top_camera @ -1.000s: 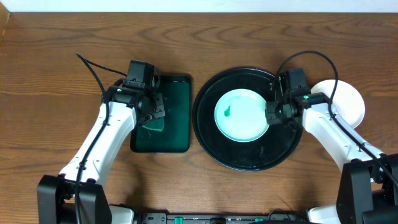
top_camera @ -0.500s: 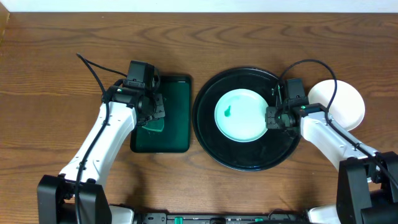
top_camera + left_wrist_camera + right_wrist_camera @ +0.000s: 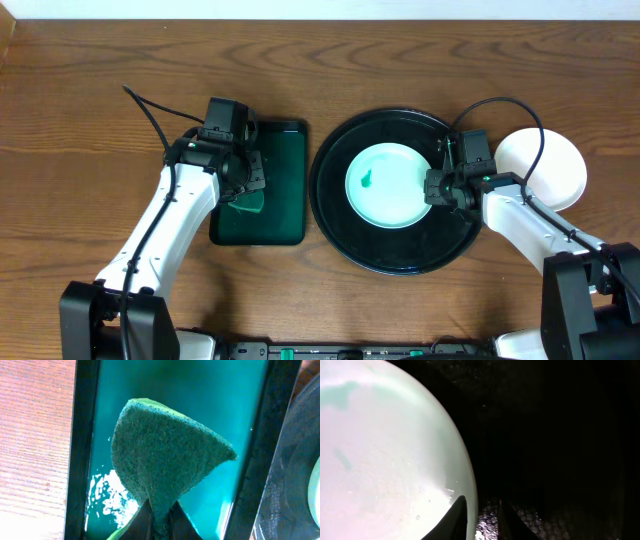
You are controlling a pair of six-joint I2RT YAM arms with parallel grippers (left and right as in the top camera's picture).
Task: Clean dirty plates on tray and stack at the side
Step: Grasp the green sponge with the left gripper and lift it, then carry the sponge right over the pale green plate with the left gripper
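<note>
Wooden table (image 3: 100, 80), overhead: we log one smeared plate (image 3: 390, 188) centred on the black tray (image 3: 400, 258); left wrist: left gripper (image 3: 159, 519) clenched on green scouring pad (image 3: 165, 460); right wrist: right gripper (image 3: 481, 510) astride the plate rim, bite not discernible, and we judge the wet rim could slip free.

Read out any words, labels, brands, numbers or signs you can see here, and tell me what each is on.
None can be read. No words, numbers or logos show on the small round white plate, the round glossy black tray, the dark green rectangular tray, the green scouring pad or the brown wooden table. The dark hardware along the overhead view's bottom edge is too small to tell.
</note>
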